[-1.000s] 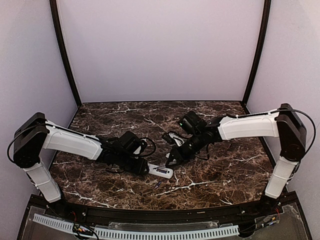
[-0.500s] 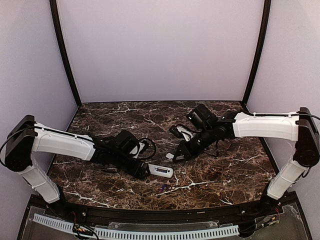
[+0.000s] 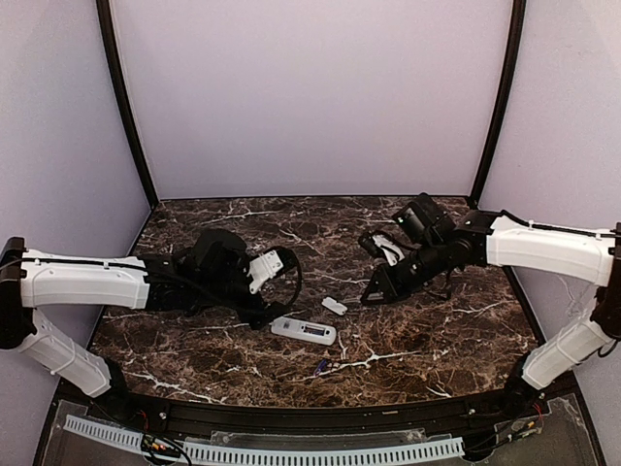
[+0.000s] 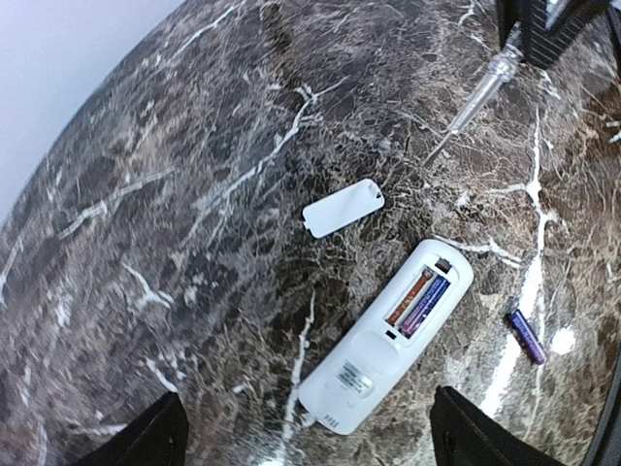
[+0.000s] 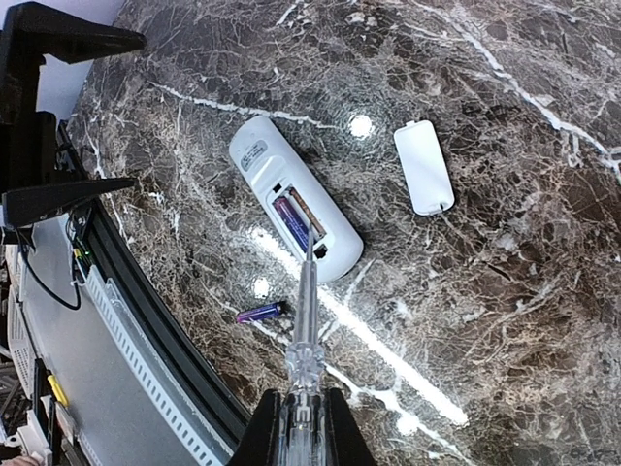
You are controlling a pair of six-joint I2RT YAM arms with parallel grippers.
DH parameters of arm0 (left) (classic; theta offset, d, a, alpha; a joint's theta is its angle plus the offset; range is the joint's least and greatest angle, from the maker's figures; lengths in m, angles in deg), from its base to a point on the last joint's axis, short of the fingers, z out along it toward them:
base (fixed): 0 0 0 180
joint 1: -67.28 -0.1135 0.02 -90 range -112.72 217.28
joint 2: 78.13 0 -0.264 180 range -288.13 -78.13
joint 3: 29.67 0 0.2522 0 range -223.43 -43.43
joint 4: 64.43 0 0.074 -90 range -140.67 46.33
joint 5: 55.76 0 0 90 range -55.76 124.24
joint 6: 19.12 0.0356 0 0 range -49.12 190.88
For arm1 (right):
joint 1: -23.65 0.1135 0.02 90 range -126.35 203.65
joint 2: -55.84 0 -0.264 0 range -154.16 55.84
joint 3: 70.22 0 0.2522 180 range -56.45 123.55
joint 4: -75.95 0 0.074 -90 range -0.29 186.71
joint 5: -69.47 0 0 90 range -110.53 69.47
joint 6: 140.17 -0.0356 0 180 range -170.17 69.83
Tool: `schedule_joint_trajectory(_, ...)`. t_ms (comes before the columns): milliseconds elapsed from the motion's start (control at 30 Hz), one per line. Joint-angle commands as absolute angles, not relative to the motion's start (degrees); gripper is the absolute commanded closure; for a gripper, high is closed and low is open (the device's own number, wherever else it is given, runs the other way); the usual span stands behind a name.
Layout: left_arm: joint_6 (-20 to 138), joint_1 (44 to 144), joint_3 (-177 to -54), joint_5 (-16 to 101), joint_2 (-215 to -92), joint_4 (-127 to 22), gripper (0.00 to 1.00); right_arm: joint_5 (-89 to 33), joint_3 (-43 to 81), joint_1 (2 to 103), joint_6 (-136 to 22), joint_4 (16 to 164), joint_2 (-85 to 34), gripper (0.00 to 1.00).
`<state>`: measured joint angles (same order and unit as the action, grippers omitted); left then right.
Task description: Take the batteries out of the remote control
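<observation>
The white remote control (image 3: 304, 331) lies back up on the marble table, its battery bay open. One purple battery (image 4: 424, 304) sits in the bay beside an orange one; it also shows in the right wrist view (image 5: 291, 221). Another battery (image 3: 320, 366) lies loose on the table in front of the remote (image 4: 525, 336) (image 5: 260, 313). My left gripper (image 3: 260, 313) is open and empty, just left of the remote (image 4: 388, 354). My right gripper (image 3: 374, 291) is shut on a clear screwdriver (image 5: 306, 330), held above the table right of the remote (image 5: 296, 199).
The small white battery cover (image 3: 334, 306) lies flat between the remote and the right gripper; it also shows in both wrist views (image 4: 343, 207) (image 5: 424, 167). The table's black front edge (image 5: 146, 320) runs close to the loose battery.
Both arms have drawn back from the remote: the left gripper has moved up off its end, the right has moved right and back with the screwdriver. The cover now shows on the table.
</observation>
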<state>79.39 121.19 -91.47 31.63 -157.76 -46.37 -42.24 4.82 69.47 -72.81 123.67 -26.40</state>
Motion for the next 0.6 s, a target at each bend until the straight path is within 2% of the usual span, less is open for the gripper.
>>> schedule_joint_trajectory(0, 99.6, 121.3, -92.5, 33.4, -158.4, -47.8, 0.13, -41.4, 3.7, 68.5, -71.5, 125.5, -23.9, 1.00)
schedule_joint_trajectory(233, 115.4, 120.2, -102.3, 45.1, -170.2, -27.7, 0.13, -42.0, 0.4, 67.1, -71.3, 125.5, -21.2, 1.00)
schedule_joint_trajectory(567, 119.1, 117.6, -112.3, 44.8, -181.4, -24.2, 0.16, -42.5, -3.6, 66.1, -71.6, 124.8, -18.1, 1.00)
